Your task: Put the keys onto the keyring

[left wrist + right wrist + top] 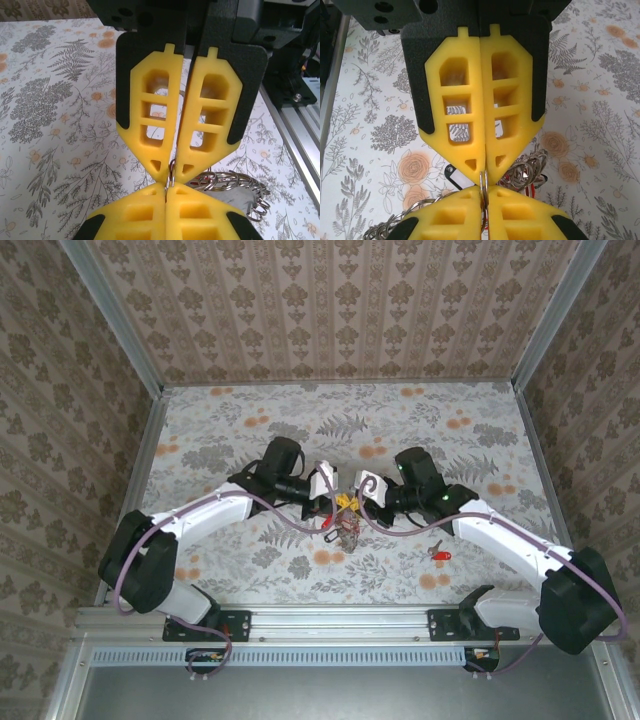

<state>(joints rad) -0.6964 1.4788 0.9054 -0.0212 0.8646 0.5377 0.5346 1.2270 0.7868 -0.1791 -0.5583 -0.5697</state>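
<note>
– Two sets of yellow fingertips on one thing, yes? Where is the thin silver-grey metal keyring (171, 176)?
– Over the middle of the table, held between both arms. I see it from its edge, as a thin wire loop. The left gripper (172, 169) is clenched on it, tips pressed together with only the wire between them.
– And the right gripper (483, 172)?
– The same. Its two yellow fingers are closed, and the ring is pinched at the very tips. The two grippers meet tip against tip, almost touching.
– The keys?
– One small red-headed key (438, 553) lies alone on the table. It is to the right and a little nearer than the grippers, well apart from them.
– Anything closer to the ring?
– Yes. Just beside the fingertips there is a bundle of small silver wire rings (231, 182). Some red pieces (514, 181) show among them, too hidden to name. A black and white piece (454, 175) lies just left of the right gripper's tips; what it is, I cannot tell.
– And under everything?
– The white tabletop (220, 430), printed with grey leaves and orange flowers. Beige patterned walls (330, 310) stand at the left, right and far sides.
</note>
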